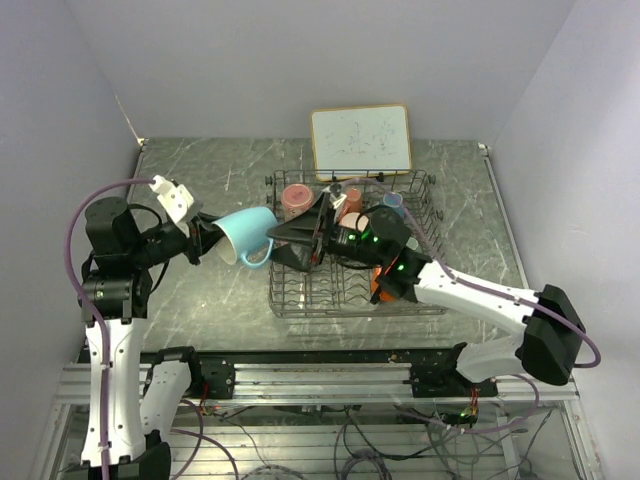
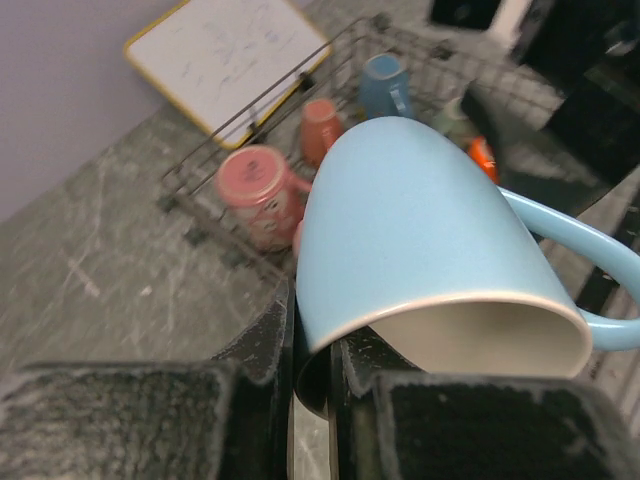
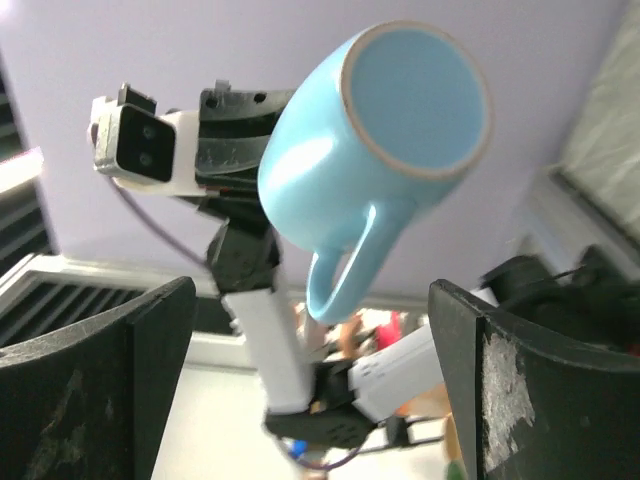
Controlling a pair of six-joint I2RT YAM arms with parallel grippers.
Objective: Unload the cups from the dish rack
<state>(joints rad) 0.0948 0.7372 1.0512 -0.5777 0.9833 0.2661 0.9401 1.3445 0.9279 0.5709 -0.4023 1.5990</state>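
My left gripper [image 1: 207, 241] is shut on the rim of a light blue mug [image 1: 246, 236] and holds it tilted in the air just left of the grey wire dish rack [image 1: 288, 302]. In the left wrist view the jaws [image 2: 312, 352] pinch the mug's wall [image 2: 420, 230]. My right gripper [image 1: 292, 236] is open and empty over the rack's left part, pointing at that mug [image 3: 385, 130]. A pink mug [image 1: 297, 198], a peach mug [image 1: 351, 199] and a blue mug [image 1: 392, 202] sit in the rack. An orange-red mug [image 1: 378, 287] is partly hidden under the right arm.
A wood-framed whiteboard [image 1: 361, 140] leans on the back wall behind the rack. The right arm lies across the rack's middle. Grey marbled table [image 1: 200, 300] spreads left of and in front of the rack. Walls close in on the left, the back and the right.
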